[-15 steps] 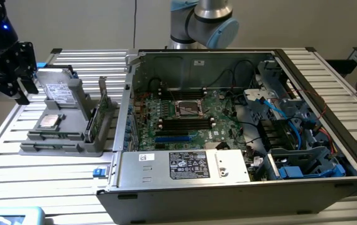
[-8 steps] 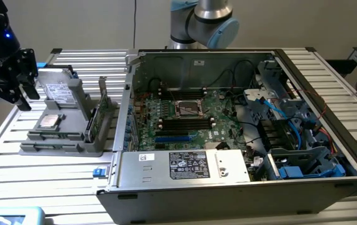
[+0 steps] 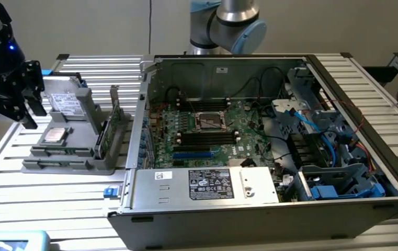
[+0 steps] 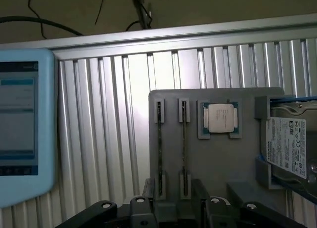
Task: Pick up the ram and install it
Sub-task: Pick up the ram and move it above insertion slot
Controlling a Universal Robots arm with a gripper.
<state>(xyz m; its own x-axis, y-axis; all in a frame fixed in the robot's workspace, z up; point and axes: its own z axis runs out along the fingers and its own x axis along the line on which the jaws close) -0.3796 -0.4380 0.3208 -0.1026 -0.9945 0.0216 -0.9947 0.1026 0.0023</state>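
The ram (image 3: pixel 102 137) is a thin dark stick standing on edge in a slot of the grey tray (image 3: pixel 66 166), at the exterior view's left. From the wrist view it shows edge-on as the ram (image 4: pixel 184 143), in the slot beside the processor chip (image 4: pixel 220 118). My black gripper (image 3: pixel 31 112) hangs above the tray's far-left corner, beside the hard drive (image 3: pixel 65 102), well apart from the ram. Its fingers (image 4: pixel 148 208) stand open with nothing between them, and the gripper (image 4: pixel 181 213) looks down on the tray (image 4: pixel 218 163).
A taller green card (image 3: pixel 119 123) stands on edge in the tray's outer slot (image 4: pixel 159 148). The open computer case (image 3: pixel 254 209) fills the middle, with black memory slots (image 3: pixel 206 137) on its motherboard. A pale blue tablet (image 4: pixel 20 124) lies in front of the tray on the ribbed aluminium table (image 4: pixel 109 139).
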